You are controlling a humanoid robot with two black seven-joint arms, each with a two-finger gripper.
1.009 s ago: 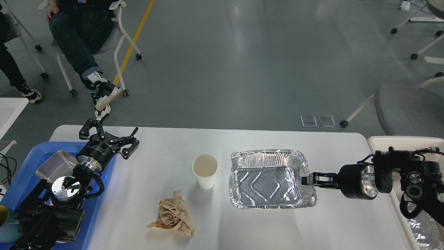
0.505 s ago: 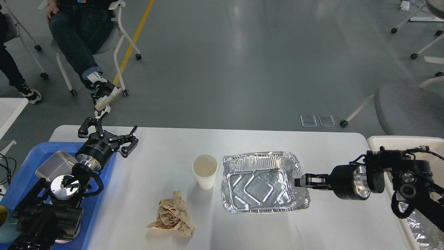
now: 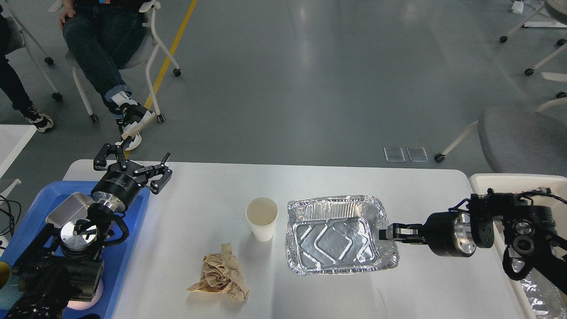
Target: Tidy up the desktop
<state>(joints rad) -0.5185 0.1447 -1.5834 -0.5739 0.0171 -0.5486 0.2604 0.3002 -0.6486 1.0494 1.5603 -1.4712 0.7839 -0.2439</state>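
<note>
Desk [image 3: 310,181], white and wide with rounded corners, fills the lower half of the head view and carries a cup and a paper wad between the two arms. Over its far left corner hovers the left claw [image 3: 133,161], fingers spread wide and holding nothing, just above the edge of a blue tray [image 3: 133,230] that sits at the desk's left end. In that tray lies a shiny metal dish [image 3: 66,210], partly hidden by the left arm. At the desk's right side the right claw [image 3: 384,233] is closed on the right rim of a foil container [image 3: 339,235], which looks empty, its embossed bottom bare. Just left of the foil container stands a white paper cup [image 3: 262,218], upright; nothing can be made out inside it. Nearer the front edge lies a crumpled brown paper wad [image 3: 221,274]. A cream-white bin [image 3: 509,179] stands just beside the desk's right end.
</note>
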